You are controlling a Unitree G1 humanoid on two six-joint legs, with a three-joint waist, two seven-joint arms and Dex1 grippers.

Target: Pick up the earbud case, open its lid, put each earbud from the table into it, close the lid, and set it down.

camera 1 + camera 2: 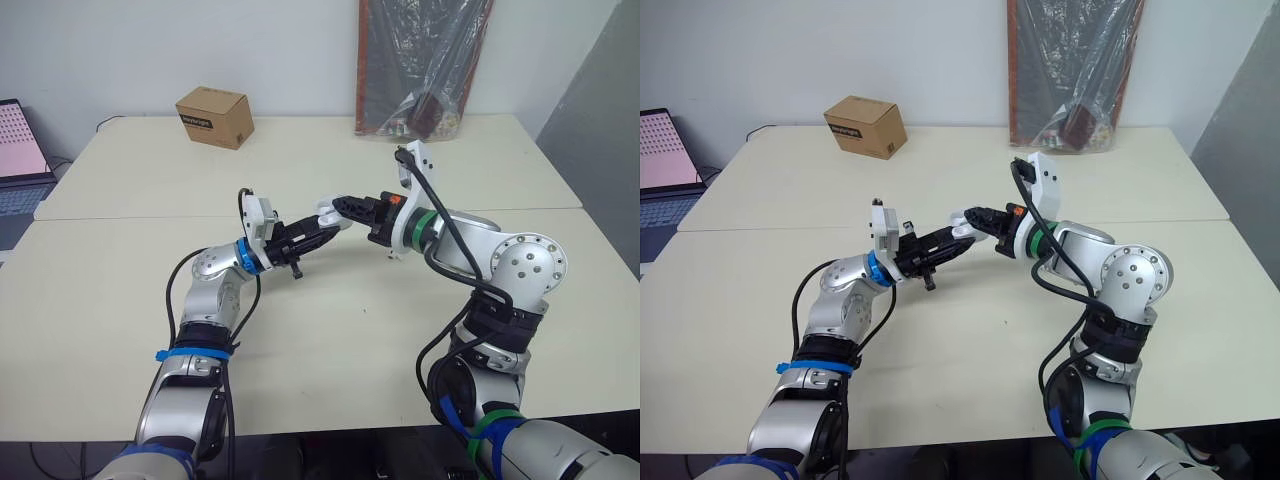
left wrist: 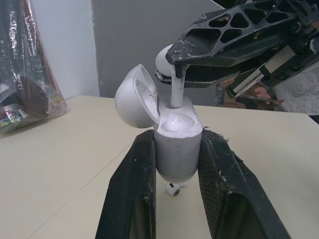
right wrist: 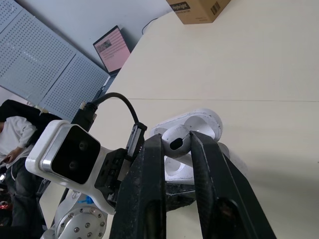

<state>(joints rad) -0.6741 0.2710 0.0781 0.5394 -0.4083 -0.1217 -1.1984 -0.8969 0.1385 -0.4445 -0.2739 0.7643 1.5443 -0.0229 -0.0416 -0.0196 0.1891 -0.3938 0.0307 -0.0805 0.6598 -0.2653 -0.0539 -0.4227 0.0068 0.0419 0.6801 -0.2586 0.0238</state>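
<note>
Between the narrow-set fingers of the right gripper (image 1: 345,207): one white earbud (image 3: 175,142), pinched by its bulb, stem pointing down into the far socket of the earbud case (image 2: 177,144). Just beneath, clamped upright in the left gripper (image 1: 305,237), held up off the table (image 1: 330,340) about midway between the two arms.

To finish the insertion well:
- Keep the stem in line with the socket and press straight along it, no sideways lean (a tilted stem would likely jam on the socket's edge).
- Hold the case steady, since any twist moves the socket out from under the stem.
- Let go only once the bulb sits flush, then draw back away from the lid (image 2: 134,97) so as not to knock it shut.

As for looks: glossy white, rounded, small enough to vanish between the left fingers except for its top. Lid swung fully back on its hinge, hollow side showing. Near socket pale and domed; filled or empty, cannot tell. Below the case, on the table, a small white piece (image 2: 173,188), most likely the second earbud, not yet picked up.
</note>
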